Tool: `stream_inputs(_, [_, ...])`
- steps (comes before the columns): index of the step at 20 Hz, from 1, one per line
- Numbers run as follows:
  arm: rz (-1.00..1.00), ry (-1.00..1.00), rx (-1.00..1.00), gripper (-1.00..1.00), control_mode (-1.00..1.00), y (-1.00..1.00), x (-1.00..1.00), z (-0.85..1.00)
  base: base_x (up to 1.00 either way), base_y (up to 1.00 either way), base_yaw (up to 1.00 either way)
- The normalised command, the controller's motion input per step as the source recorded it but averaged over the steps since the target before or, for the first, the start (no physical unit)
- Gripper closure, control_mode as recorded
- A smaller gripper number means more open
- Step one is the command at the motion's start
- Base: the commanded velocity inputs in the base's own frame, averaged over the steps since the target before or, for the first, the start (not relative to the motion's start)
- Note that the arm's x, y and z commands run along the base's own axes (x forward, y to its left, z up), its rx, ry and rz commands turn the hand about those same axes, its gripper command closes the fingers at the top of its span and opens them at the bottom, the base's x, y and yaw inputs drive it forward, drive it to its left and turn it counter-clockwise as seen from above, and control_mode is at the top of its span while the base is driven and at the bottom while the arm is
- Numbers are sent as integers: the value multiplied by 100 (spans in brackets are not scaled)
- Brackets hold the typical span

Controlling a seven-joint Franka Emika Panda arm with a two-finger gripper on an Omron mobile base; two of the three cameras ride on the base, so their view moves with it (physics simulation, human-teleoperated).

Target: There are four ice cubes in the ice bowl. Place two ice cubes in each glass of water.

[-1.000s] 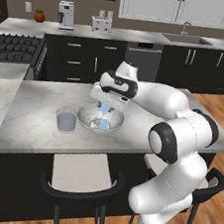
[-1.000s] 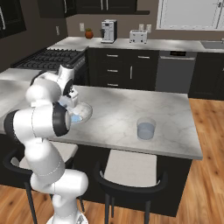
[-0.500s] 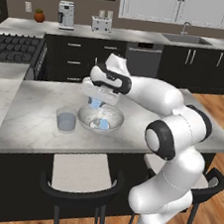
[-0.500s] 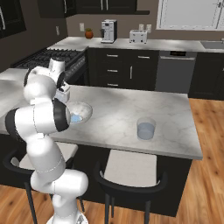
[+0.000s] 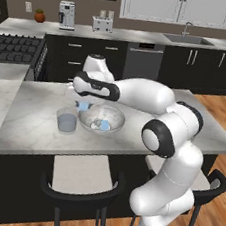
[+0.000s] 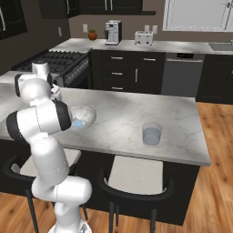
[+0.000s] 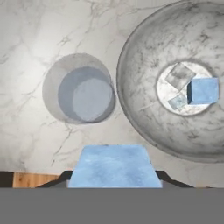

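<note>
Pincer [image 7: 114,177] lifted off ice bowl [image 7: 144,127] | grips ice cube [image 7: 114,168] | beside glass [image 7: 81,89] rim

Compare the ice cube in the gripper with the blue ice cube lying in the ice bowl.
The held ice cube is clamped in the gripper, up above the counter, between the glass of water and the ice bowl; the blue bowl cube rests on the bowl's floor. The held cube looks far larger in the hand view because it is nearer the camera. Both are pale blue and square-faced.
</note>
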Motion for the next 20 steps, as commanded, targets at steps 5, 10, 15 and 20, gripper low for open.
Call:
stream_inputs(5, [2,-1,-11,100,-100,37,11,-21,0,0,0])
stream_inputs(10, [0,0,-2,100,-100,20,34,-2,0,0,0])
stream_inputs(15, [0,4,-2,100,-100,6,45,-19,0,0,0])
stream_inputs(20, [0,6,-4,100,-100,10,37,-24,0,0,0])
